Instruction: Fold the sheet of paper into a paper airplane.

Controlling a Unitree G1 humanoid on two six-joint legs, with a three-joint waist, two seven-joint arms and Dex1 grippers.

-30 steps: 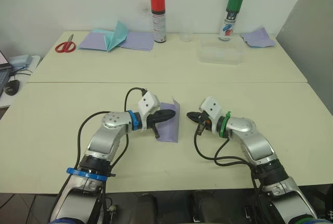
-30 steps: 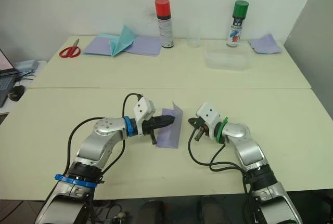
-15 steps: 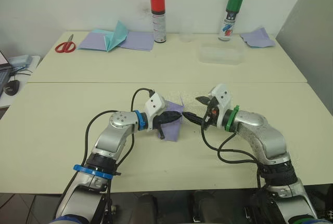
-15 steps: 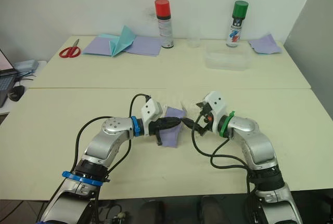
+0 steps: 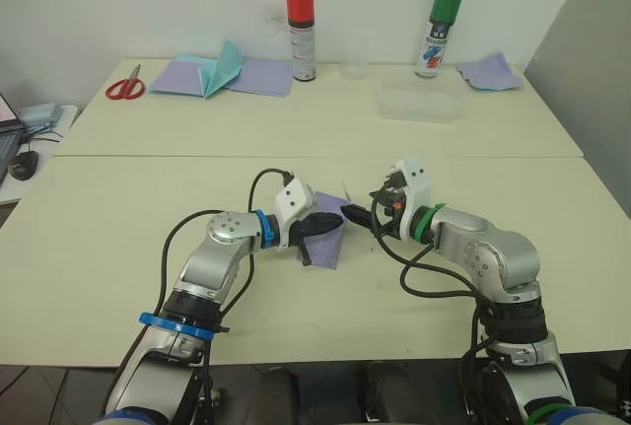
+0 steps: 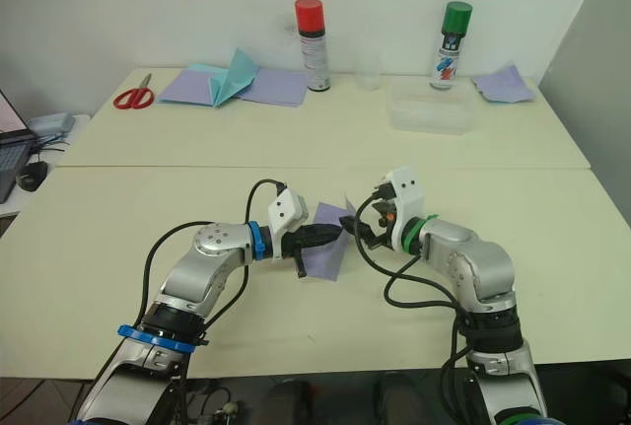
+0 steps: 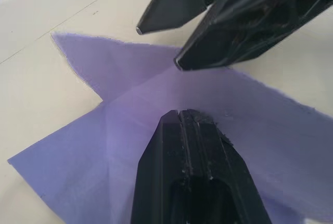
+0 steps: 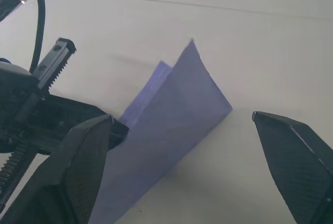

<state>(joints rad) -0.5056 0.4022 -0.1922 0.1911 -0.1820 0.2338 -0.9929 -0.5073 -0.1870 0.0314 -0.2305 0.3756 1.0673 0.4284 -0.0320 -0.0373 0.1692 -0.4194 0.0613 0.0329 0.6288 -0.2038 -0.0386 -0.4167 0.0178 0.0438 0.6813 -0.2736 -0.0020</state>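
So the sheet of paper [image 5: 328,231] is sitting near the middle of the front table [image 5: 99,238], right between the two arms. It's thin lavender-purple stuff, partly folded: most of it lies flat on the tabletop, but the edge on the robot's right stands up as a flap with a pointed corner at the top. In the left wrist view you can see crease lines running across it, and one corner pokes out like a little triangle. The edges look a bit fuzzy rather than crisp.

The left gripper [image 5: 332,221] has its two black fingers pressed tight together, lying on top of the paper and pinning it down to the table. No gap at all between them in the left wrist view.

The right gripper [image 5: 357,215] comes in from the other side with its fingers spread wide, tips right at the raised flap. In its own wrist view the flap stands in the gap between the two fingers; can't tell if either one is actually touching it.

On the back table there's a red spray can [image 5: 300,21], a green spray can [image 5: 438,19], red scissors [image 5: 124,85], a teal paper piece [image 5: 222,67] on more lavender sheets, and a clear plastic tub [image 5: 418,101].
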